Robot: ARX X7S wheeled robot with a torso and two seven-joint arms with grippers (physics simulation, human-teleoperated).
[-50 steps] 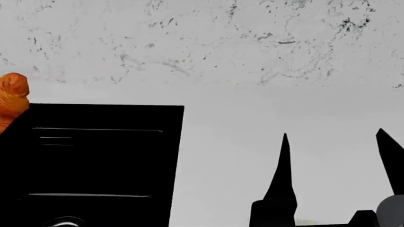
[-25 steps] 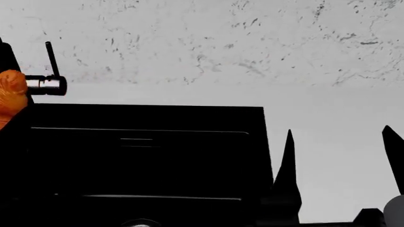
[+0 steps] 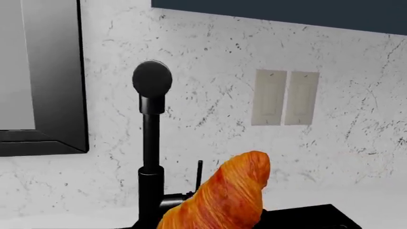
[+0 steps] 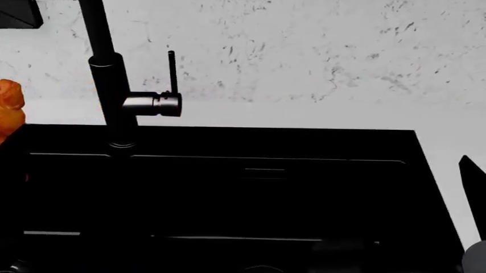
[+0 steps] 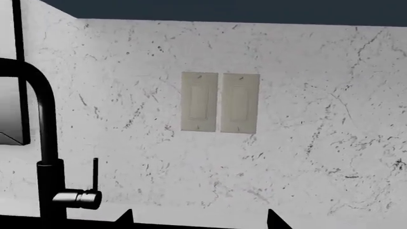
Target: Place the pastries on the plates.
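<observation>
The golden-orange ridged croissant (image 3: 226, 195) fills the space at my left gripper's jaws in the left wrist view and hides the fingers; it is held up in the air in front of the marble wall. In the head view the croissant (image 4: 9, 111) shows at the far left edge, over the sink's left end. My right gripper (image 5: 200, 220) is open, its two black fingertips (image 5: 125, 218) wide apart with nothing between them. One of its fingers (image 4: 475, 190) shows at the head view's right edge. The donut and the plates are out of view.
A black sink (image 4: 227, 142) spans most of the head view, set in a white counter (image 4: 448, 131). A tall black faucet (image 4: 112, 91) with a metal side lever (image 4: 156, 104) stands at its back left. Behind are the marble backsplash, two switch plates (image 5: 219, 101) and a dark frame (image 3: 79, 76).
The head view has swung left: the sink and faucet have slid rightward into view. The croissant stays at the left edge. Only one right finger shows now.
</observation>
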